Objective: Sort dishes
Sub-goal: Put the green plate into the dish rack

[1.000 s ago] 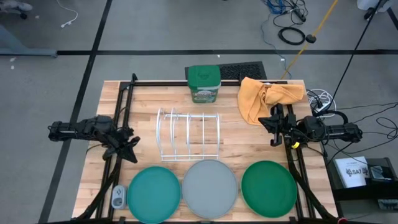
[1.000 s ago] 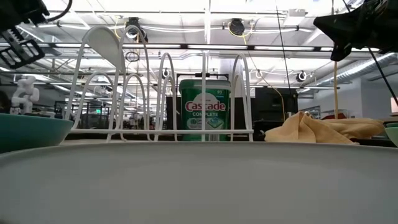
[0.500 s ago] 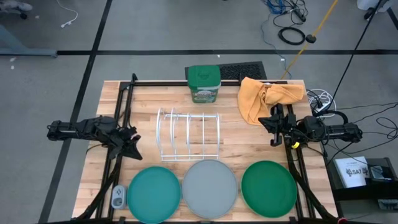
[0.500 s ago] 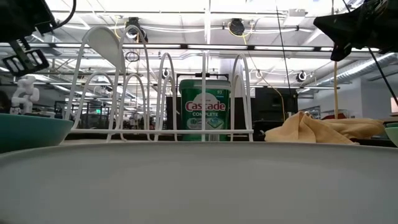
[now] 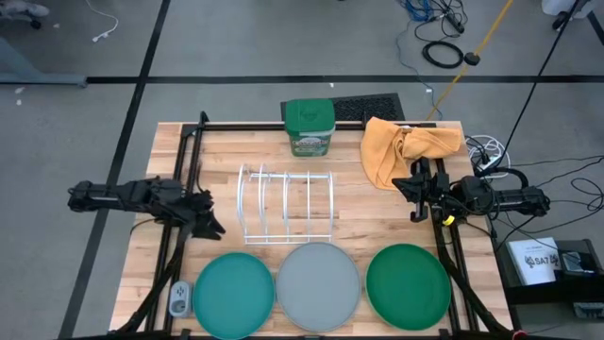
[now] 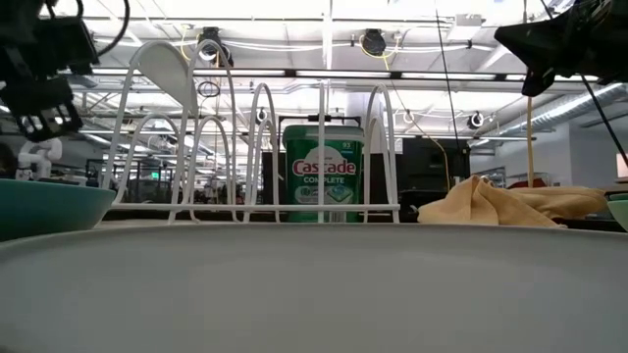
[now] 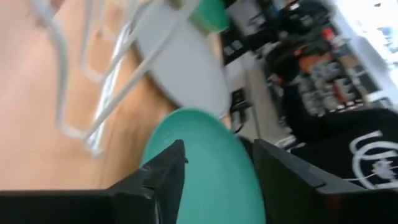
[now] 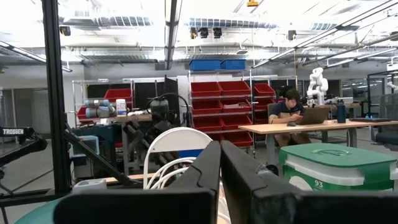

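Three dishes lie flat in a row along the table's near edge: a teal plate (image 5: pixel 233 295), a light grey plate (image 5: pixel 318 286) and a green plate (image 5: pixel 408 286). My left gripper (image 5: pixel 209 227) hangs above the table, left of the white wire rack (image 5: pixel 286 203) and just beyond the teal plate's far rim. It is open, and the teal plate (image 7: pixel 205 162) shows through the gap between its fingers (image 7: pixel 165 171). My right gripper (image 5: pixel 415 194) waits shut at the table's right side, near the orange cloth (image 5: pixel 406 149), and holds nothing.
A green detergent tub (image 5: pixel 310 127) stands at the far edge, behind the rack. The dark frame rails (image 5: pixel 184 179) run along both sides of the table. A small grey device (image 5: pixel 179 299) lies left of the teal plate. Bare wood shows between the rack and the plates.
My left gripper has moved a little to the right, toward the teal plate, coming lower and turning as it went. Its fingers have opened. The plates and my right arm have kept still.
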